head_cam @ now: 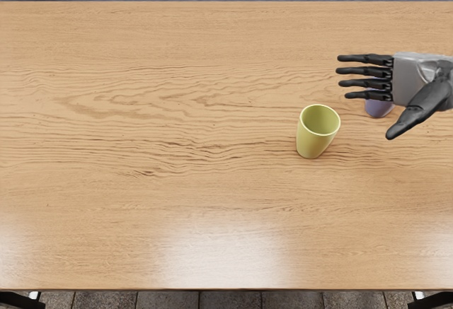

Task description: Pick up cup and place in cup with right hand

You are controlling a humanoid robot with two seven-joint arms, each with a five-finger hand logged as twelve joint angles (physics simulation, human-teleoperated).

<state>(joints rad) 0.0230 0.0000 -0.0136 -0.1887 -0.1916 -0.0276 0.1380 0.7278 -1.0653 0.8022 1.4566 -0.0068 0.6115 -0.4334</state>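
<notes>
- The worktop (pixel 141 203) spans most of your frame and carries both cups, which lie in its right half.
- Your right hand (pixel 413 79) comes in from the right edge, in the upper right of the frame, with its fingers pointing left. It is the only hand you can see, and clearly the one to work with.
- The yellow-green cup (pixel 311 139) stands upright, right of centre, its mouth up and its long axis vertical. From your fingertips it lies toward the lower left, near but apart from them. It is likely the one to lift.
- The purple cup (pixel 379 109) sits nearer the hand, to the upper right of the yellow-green one. You see only its lower part, below the roots of the fingers and left of the thumb; its rim is hidden, so you can judge it upright but not confirm it. It is probably the receiver. Whether the hand touches it or hovers over it, you cannot tell.
- The fingers (pixel 364 83) are extended and slightly spread, with nothing in their grip. You would likely need to bring the palm alongside the yellow-green cup before curling them; closing from above could tip it.
- The thumb (pixel 419 111) stands well away from them, angled to the lower left, leaving you a wide opening.
</notes>
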